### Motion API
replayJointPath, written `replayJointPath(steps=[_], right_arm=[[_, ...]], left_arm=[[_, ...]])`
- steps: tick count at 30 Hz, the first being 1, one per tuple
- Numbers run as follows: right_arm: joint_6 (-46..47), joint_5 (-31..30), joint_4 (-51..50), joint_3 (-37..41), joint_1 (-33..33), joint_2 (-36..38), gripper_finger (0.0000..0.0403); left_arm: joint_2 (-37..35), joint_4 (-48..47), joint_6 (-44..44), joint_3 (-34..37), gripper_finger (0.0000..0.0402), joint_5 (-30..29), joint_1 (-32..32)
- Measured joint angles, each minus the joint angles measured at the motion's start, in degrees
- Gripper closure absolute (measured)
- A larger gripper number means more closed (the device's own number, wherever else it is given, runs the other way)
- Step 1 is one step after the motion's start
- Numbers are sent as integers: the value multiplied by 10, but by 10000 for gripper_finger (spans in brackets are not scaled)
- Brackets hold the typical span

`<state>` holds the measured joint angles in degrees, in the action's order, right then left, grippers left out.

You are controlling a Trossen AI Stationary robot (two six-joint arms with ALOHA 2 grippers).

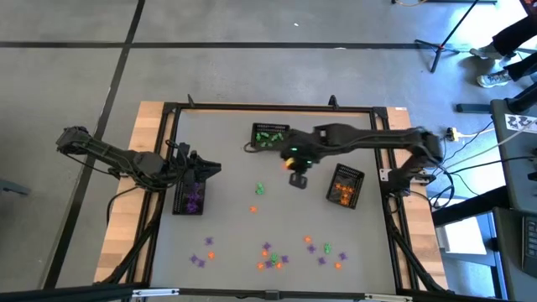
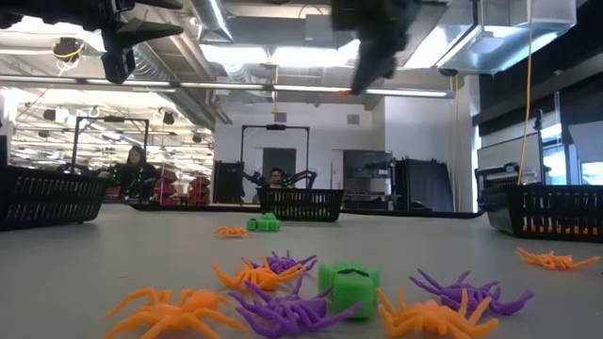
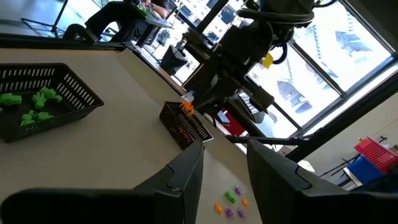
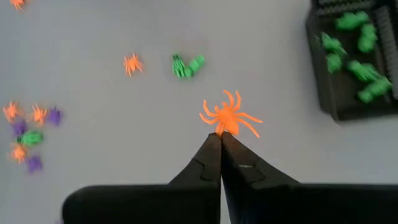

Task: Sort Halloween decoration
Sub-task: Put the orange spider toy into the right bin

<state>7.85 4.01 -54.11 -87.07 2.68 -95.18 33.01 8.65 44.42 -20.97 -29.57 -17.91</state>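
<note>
At the left of the high view we see the left gripper (image 1: 204, 170) over the basket of purple trinkets (image 1: 190, 200); its wrist view shows its two fingers (image 3: 186, 177) parted with nothing between them. At centre top stands the basket of green trinkets (image 1: 270, 137). Just right of centre, the right gripper (image 1: 298, 179) hangs above the bare table (image 1: 226, 143); in its wrist view its fingertips are pressed together on the body of an orange spider (image 4: 227, 116). Above it in that view lie a green piece (image 4: 187, 65) and a smaller orange spider (image 4: 132, 63). Further right in the high view we see the basket of orange trinkets (image 1: 345, 185). Along the bottom of that view, from left of centre to right, lies the unsorted Halloween decoration (image 1: 273, 254), a loose scatter of purple, green and orange pieces.
</note>
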Motion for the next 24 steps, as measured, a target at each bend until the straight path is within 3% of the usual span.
replayJointPath(steps=[15, 20, 24], right_arm=[[193, 1, -25, 354, -1, 343, 402], [208, 8, -36, 421, -1, 392, 392], [211, 31, -41, 449, 0, 390, 349]], left_arm=[[0, -4, 0, 0, 286, 0, 0], [0, -5, 0, 0, 286, 0, 0], [0, -5, 0, 0, 286, 0, 0]])
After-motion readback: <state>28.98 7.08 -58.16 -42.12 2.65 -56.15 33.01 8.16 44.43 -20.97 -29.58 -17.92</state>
